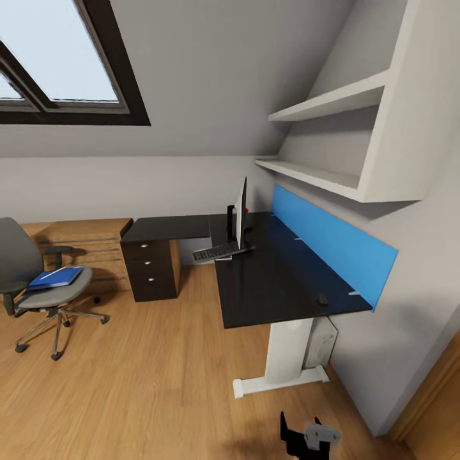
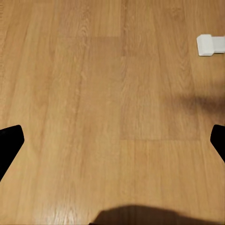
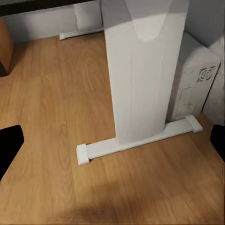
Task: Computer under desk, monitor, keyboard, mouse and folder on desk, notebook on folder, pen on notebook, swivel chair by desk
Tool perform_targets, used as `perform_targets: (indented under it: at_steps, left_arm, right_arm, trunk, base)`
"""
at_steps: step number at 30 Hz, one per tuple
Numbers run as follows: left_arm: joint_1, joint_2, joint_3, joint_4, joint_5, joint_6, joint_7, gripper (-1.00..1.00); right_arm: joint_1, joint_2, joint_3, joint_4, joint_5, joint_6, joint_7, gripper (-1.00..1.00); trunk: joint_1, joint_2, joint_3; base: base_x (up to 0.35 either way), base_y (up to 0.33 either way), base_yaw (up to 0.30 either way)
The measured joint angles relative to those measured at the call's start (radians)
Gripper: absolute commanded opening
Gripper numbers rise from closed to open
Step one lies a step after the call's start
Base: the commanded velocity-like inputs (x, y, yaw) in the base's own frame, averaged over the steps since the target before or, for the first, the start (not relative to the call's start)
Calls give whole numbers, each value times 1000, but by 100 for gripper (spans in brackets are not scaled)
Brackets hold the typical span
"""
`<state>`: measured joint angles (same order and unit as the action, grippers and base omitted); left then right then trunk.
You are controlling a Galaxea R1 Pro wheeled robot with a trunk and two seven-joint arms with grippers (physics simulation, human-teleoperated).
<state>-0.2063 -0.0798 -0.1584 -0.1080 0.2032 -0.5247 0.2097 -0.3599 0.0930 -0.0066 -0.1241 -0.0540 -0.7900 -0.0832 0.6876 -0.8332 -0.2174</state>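
- one swivel chair [image 1: 39, 281], at far left, carries the folder [image 1: 56, 277] on its seat.
- desk [image 1: 281, 281] holds monitor [image 1: 241, 213], keyboard [image 1: 222, 251], mouse [image 1: 322, 299]; computer [image 1: 322, 342] beneath.
- left gripper [image 2: 112, 140] and right gripper [image 3: 112, 140]: both spread wide, empty.

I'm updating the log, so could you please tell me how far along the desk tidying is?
Done: computer under the desk, monitor on it with the keyboard beside it, though the keyboard overhangs the edge. The mouse is on the desk but far from the keyboard. In hand: nothing; both claws look open over floor. Left: folder still on the chair, standing away from the desk.
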Motion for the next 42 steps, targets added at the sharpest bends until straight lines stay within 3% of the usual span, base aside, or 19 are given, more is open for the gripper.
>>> perform_targets:
  at_steps: [5,10,15,17,18,21,24,25,30,35,37,42]
  left_arm:
    - [0,0,2,0,0,0,0,100]
    - [0,0,4,0,0,0,1,100]
    - [0,0,6,0,0,0,2,100]
    - [0,0,6,0,0,0,2,100]
    - [0,1,7,0,0,0,2,100]
    - [0,1,7,0,0,0,1,100]
    - [0,2,7,0,0,0,1,100]
    - [0,5,6,0,0,0,1,100]
    - [0,13,4,0,0,0,0,100]
    - [0,16,3,0,-1,0,0,100]
    - [0,19,3,0,-1,0,0,100]
    - [0,21,2,0,-1,-1,0,100]
  right_arm:
    - [0,-27,-10,-184,-19,80,-11,100]
    - [0,-57,-40,-496,-38,352,-40,100]
    - [-1,-89,-75,-773,-44,670,-53,100]
    - [-4,-97,-91,-857,-45,786,-52,100]
    - [-12,-102,-101,-917,-45,886,-54,100]
    - [-50,-107,-111,-968,-45,1004,-55,100]
    - [-126,-110,-115,-963,-44,1066,-58,100]
    - [-183,-111,-117,-922,-43,1089,-63,100]
    - [-337,-119,-120,-722,-41,1114,-82,100]
    - [-472,-157,-121,-467,-45,1087,-89,100]
    - [-505,-168,-115,-366,-41,1019,-90,100]
    - [-522,-176,-109,-306,-37,955,-90,100]
  trunk:
    - [-19,35,16]
    - [-38,70,31]
    - [-58,105,47]
    - [-65,119,53]
    - [-69,126,57]
    - [-73,134,60]
    - [-73,134,60]
    - [-73,134,60]
    - [-73,134,60]
    - [-73,134,60]
    - [-73,134,60]
    - [-73,134,60]
  base:
    - [0,0,0]
    - [0,0,0]
    - [0,0,0]
    - [0,0,0]
    - [0,0,0]
    - [0,0,0]
    - [0,0,0]
    - [0,0,0]
    - [0,0,0]
    - [0,0,0]
    - [0,0,0]
    - [19,0,0]
